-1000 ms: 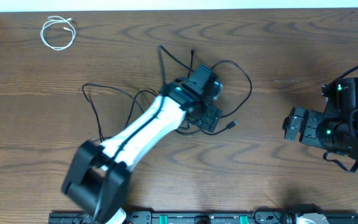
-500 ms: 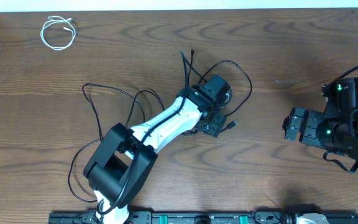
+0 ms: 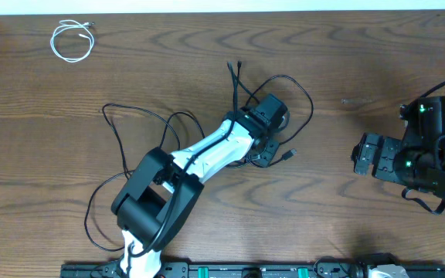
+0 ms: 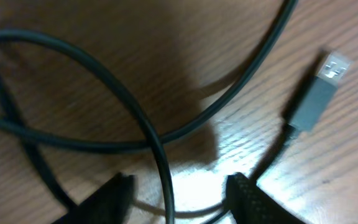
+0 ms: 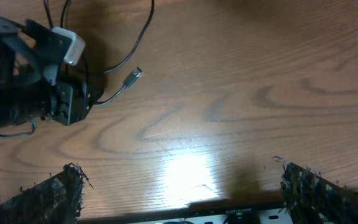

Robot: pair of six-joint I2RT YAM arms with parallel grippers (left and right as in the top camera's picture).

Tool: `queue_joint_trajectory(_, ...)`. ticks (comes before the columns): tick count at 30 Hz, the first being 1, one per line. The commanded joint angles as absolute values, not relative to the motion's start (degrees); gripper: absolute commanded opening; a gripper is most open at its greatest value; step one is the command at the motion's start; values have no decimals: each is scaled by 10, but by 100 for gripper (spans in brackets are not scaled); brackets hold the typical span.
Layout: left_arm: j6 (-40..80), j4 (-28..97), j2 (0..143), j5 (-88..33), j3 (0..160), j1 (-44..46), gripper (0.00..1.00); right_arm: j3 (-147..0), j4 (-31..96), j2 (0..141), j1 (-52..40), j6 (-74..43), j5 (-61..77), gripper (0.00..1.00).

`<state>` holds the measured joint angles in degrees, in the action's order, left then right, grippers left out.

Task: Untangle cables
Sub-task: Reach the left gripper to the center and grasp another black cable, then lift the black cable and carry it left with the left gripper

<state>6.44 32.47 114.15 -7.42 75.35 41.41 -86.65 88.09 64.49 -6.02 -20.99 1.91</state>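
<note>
Left hand (image 4: 179,196) shifted right, half-open, straddling black cable (image 4: 165,180), not yet gripping it.

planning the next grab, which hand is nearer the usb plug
Left. The left hand hovers right beside the USB plug; the right hand sits far off on the plug's other side.

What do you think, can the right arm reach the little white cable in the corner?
Probably not. The white cable lies in the far left corner; the right arm sits at the right edge, with the left arm and black cables between.
</note>
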Motion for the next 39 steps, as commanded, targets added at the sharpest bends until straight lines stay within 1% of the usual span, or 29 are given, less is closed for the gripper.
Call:
queue_joint_trajectory(1, 63, 325, 1162, -68, 753, 413, 38, -868, 882, 645, -57, -214, 17, 99)
queue_joint_trajectory(3, 63, 324, 1162, -68, 753, 413, 35, -868, 882, 645, -57, -214, 17, 99)
queue_joint_trajectory(6, 63, 320, 1161, -68, 756, 412, 23, -868, 882, 645, -57, -214, 17, 99)
queue_joint_trajectory(7, 63, 320, 1161, -68, 758, 412, 20, -868, 882, 645, -57, -214, 17, 99)
queue_joint_trajectory(9, 63, 324, 1158, -68, 764, 412, 19, -868, 882, 645, -57, -214, 17, 99)
queue_joint_trajectory(11, 65, 331, 1150, -68, 772, 412, 8, -868, 882, 645, -57, -214, 17, 99)
queue_joint_trajectory(20, 113, 358, 1060, -71, 787, 412, 8, -868, 882, 645, -57, -214, 17, 99)
queue_joint_trajectory(32, 112, 350, 879, -83, 787, 412, 8, -868, 882, 645, -57, -214, 17, 99)
queue_joint_trajectory(39, 114, 338, 784, -83, 787, 379, 8, -868, 882, 645, -57, -214, 17, 99)
